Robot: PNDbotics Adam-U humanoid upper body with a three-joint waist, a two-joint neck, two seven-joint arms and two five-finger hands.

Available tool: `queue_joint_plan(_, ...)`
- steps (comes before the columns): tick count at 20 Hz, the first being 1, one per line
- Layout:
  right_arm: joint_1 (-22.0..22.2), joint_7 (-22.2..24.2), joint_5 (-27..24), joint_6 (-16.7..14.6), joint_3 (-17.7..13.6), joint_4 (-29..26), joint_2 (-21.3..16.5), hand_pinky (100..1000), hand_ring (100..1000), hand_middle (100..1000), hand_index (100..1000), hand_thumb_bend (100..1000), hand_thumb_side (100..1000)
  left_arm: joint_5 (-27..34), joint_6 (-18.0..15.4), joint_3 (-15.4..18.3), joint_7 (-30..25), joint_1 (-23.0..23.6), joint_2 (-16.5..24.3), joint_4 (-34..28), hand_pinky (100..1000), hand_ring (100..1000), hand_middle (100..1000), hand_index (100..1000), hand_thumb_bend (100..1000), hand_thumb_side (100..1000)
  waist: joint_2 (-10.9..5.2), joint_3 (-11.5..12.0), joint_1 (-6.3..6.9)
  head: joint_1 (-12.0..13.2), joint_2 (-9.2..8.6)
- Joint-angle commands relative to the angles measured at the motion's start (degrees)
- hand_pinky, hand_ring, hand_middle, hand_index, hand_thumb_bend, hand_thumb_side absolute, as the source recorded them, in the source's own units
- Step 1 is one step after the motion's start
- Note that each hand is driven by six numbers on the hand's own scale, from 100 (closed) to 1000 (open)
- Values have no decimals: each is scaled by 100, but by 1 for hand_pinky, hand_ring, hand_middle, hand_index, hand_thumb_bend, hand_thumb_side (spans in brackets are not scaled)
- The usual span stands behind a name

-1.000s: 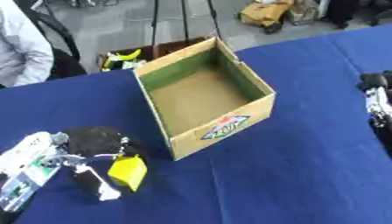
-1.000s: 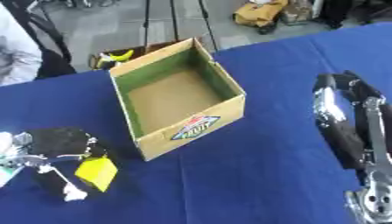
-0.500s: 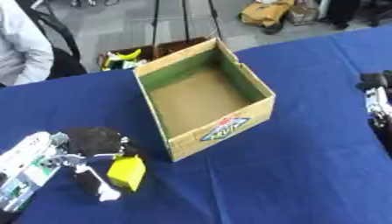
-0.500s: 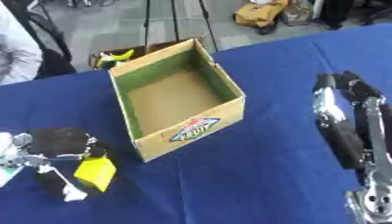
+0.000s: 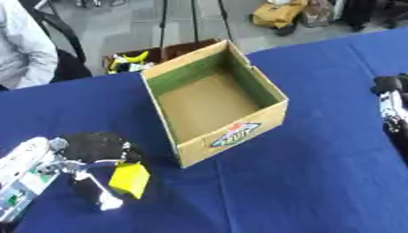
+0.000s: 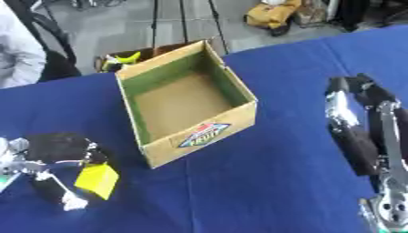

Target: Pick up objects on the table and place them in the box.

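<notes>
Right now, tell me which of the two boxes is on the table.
The open cardboard box with green inner walls and a logo sits on the blue table. The other box stands beyond the far edge.

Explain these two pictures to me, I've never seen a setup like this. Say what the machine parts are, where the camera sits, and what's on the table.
Both pictures come from a stereo camera in a humanoid robot's head, looking down at a blue table. An open cardboard box stands there, nothing visible inside. At lower left, the robot's left hand, black and silver, has its fingers curled around a yellow block. At the right edge is the right hand, idle; its fingers can be made out in the right-eye picture.
</notes>
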Motion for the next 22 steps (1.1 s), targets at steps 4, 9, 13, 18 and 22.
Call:
queue_joint_plan(4,-18,-5,3,-30,-29,-59,-50,942,1000,624,730,100,754,49,-1510,298,-1717,-92,248,-653,419,664,731,815,100,541,-183,45,-53,-31,-99)
queue_joint_plan(9,-4,-12,2,-31,-37,-59,-48,942,1000,625,730,100,754,117,-1387,387,-1717,-81,274,-979,392,629,714,803,100,538,-198,52,-55,-44,-80)
queue_joint_plan(13,-5,-16,1,-33,-38,-60,-46,941,1000,625,730,100,753,136,-1341,405,-1717,-69,301,-1099,383,626,704,778,100,538,-201,54,-60,-41,-86)
queue_joint_plan(18,10,-27,3,-34,-41,-56,-50,941,1000,625,730,100,753,106,-1318,439,-1717,-33,408,-1206,369,604,677,762,100,533,-230,56,-47,-54,-78)
queue_joint_plan(22,35,-31,11,-38,-41,-56,-58,941,1000,625,730,100,752,300,-1193,667,-1717,-26,588,-1440,367,593,669,743,100,527,-271,64,-11,-126,-98)
